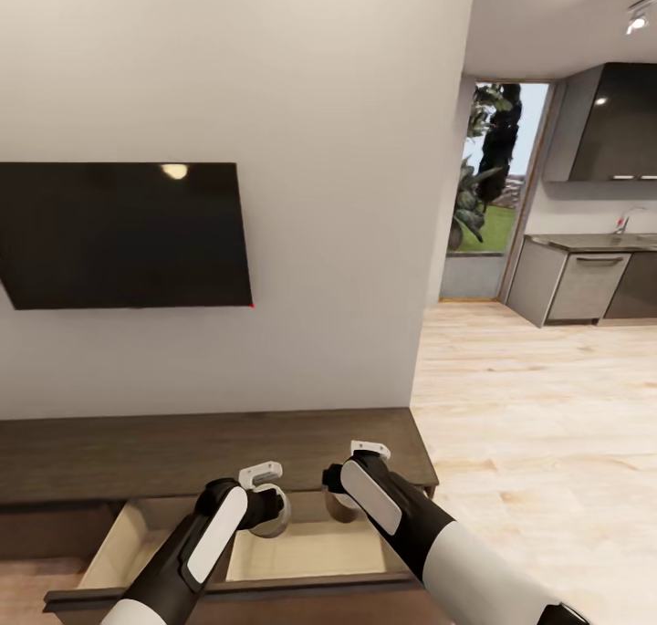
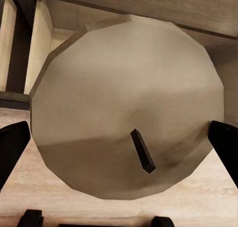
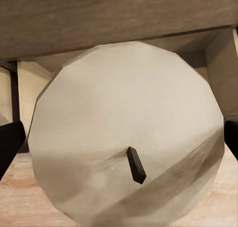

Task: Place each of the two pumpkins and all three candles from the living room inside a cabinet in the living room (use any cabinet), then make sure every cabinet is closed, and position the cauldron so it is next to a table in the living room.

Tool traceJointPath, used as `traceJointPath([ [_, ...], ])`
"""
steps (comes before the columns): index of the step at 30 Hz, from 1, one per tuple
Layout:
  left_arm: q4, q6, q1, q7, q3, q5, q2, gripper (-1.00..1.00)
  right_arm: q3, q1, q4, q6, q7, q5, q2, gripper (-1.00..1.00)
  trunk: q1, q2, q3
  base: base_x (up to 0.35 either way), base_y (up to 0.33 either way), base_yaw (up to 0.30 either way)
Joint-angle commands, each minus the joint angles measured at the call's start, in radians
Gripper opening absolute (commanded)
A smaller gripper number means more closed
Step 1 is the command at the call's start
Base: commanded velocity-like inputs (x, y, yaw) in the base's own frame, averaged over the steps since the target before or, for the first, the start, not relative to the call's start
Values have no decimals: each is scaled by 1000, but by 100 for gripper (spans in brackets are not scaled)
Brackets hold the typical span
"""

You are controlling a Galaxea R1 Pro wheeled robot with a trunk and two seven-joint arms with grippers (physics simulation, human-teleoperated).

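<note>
The dark-brown cabinet (image 1: 182,450) runs along the wall under me, with one drawer (image 1: 310,552) pulled open to show its pale tan inside. My left gripper (image 1: 270,502) hangs over that drawer, shut on a tan candle (image 1: 276,517). The left wrist view looks down on this candle's (image 2: 124,98) top and dark wick, with black fingertips (image 2: 12,147) at both sides. My right gripper (image 1: 345,490) is beside it, shut on a second candle (image 1: 338,508). This candle (image 3: 124,132) sits between the right fingertips (image 3: 10,142), drawer wood behind it.
A black TV (image 1: 123,233) hangs on the wall above the cabinet. The wall ends at a corner on the right, past which pale wood floor (image 1: 547,424) leads to grey kitchen cupboards (image 1: 584,283) and a glass door (image 1: 493,187).
</note>
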Motion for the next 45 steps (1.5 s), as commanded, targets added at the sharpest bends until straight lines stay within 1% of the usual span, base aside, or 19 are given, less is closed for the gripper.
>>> traceJointPath([
  [1, -1, 1, -1, 10, -2, 11, 0, -100, 3, -1, -1, 2, -7, -6, 0, -100, 0, -1, -1, 90, 0, 0],
  [9, -2, 1, -1, 10, -26, 10, 1, -100, 3, -1, -1, 3, -6, -7, 1, -100, 0, -1, -1, 104, 0, 0],
  [15, -7, 1, 0, 10, -29, 10, 0, -100, 3, -1, -1, 2, -5, -7, 1, -100, 0, -1, -1, 106, 0, 0],
  [23, -12, 0, -1, 10, -28, 8, 2, -100, 3, -1, -1, 2, -3, -7, 1, -100, 0, -1, -1, 11, 0, 0],
  [45, -3, -1, -1, 10, -26, 6, 3, -100, 2, -1, -3, -17, 4, -14, -2, -100, 85, -155, -70, 0, 0, 0],
])
